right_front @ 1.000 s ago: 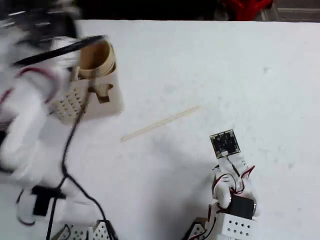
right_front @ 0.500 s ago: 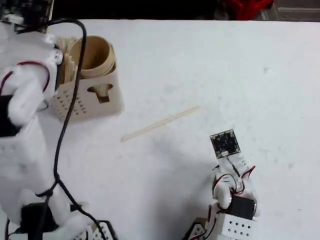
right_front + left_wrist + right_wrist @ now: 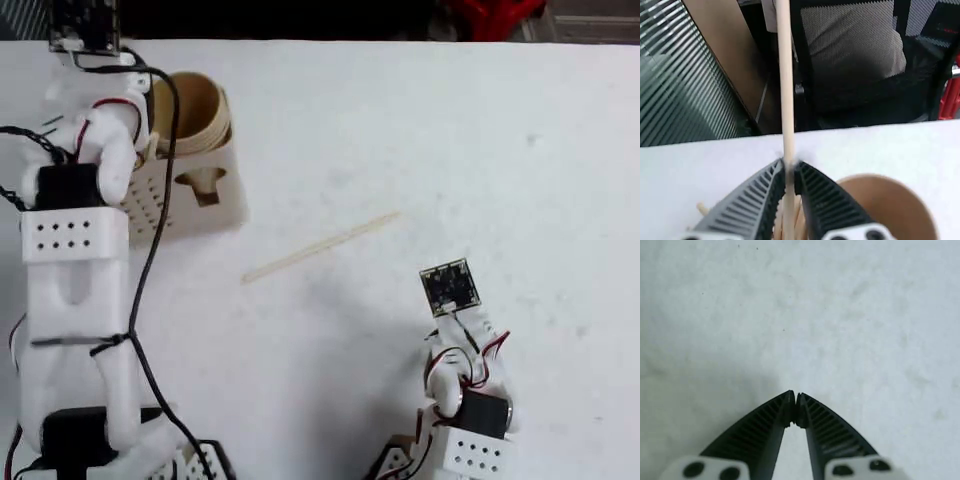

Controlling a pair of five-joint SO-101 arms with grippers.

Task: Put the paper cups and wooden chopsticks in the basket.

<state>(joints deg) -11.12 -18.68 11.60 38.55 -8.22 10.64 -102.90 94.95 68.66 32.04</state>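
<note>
Pinching an upright chopstick, the left hand hangs over the basket.

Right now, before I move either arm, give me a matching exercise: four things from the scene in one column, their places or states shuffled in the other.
Things
1. left gripper
2. right gripper
3. paper cups
4. loose chopstick

Places or states
A. lying flat on the table
B. fingers shut, holding nothing
C. inside the basket
D. fingers shut on a wooden chopstick

Pairs: 1-D, 2-B, 3-C, 4-A
</note>
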